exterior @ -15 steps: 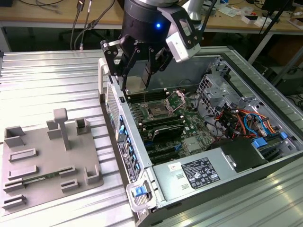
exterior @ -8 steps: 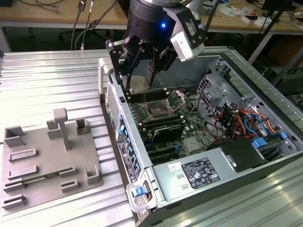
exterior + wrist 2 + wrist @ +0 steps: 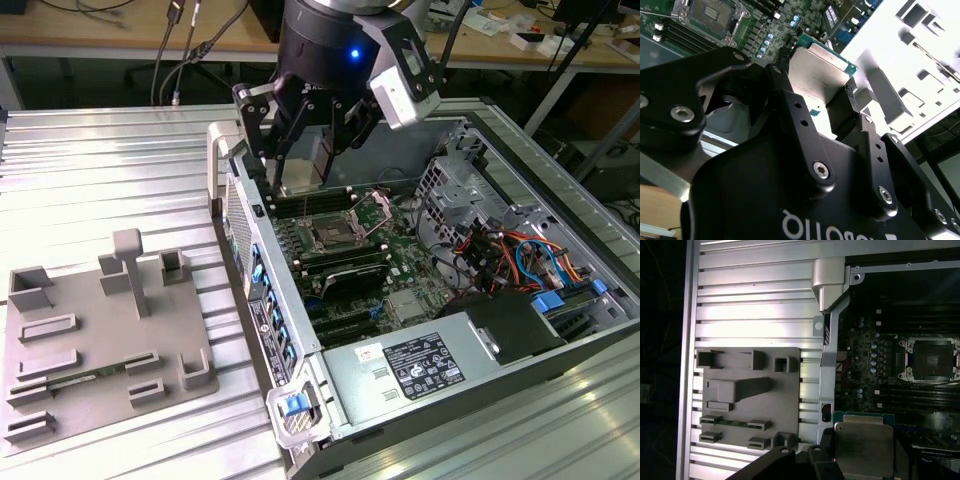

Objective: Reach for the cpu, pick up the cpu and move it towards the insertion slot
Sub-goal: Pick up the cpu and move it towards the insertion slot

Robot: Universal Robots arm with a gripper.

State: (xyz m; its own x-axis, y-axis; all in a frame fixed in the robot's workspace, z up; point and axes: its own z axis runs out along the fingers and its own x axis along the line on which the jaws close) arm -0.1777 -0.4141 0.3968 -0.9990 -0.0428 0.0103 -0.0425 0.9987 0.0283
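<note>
Looking at the exterior view, we've got a ribbed silver aluminium tabletop [image 3: 110,170] with wooden desks [image 3: 90,30], dangling cables and lab clutter in the room behind it. Going from that view's left: a grey plastic tray with raised blocks [image 3: 100,340] lies flat on the ribs, and just beside it sits an open grey metal computer case [image 3: 300,420] lying on its side, with the green motherboard [image 3: 400,245] facing up. Further toward the exterior view's right there's a tangle of orange and blue wires [image 3: 510,260] in the case, plus a silver metal box with a black label [image 3: 425,365] near the front edge.

The insertion slot [image 3: 332,236], a square silver-framed socket with a dark centre and thin wire levers, sits on the board between the long black memory slots [image 3: 345,268]. We can see it in both wrist views too, and it's unoccupied.

The black arm comes down from above at the far end of the case, and its black multi-link gripper [image 3: 305,150] hangs over the back edge of the motherboard, apart from the slot, not touching the board.

The cpu [image 3: 815,75], a small flat square chip with a silvery metal top and thin green edge, is up in the air, pinched edge to edge between the black fingers [image 3: 842,107], which are closed onto it. In the first wrist view the cpu [image 3: 862,447] hangs over the case just inside its side wall, with the slot [image 3: 931,360] well off to one side of it.
</note>
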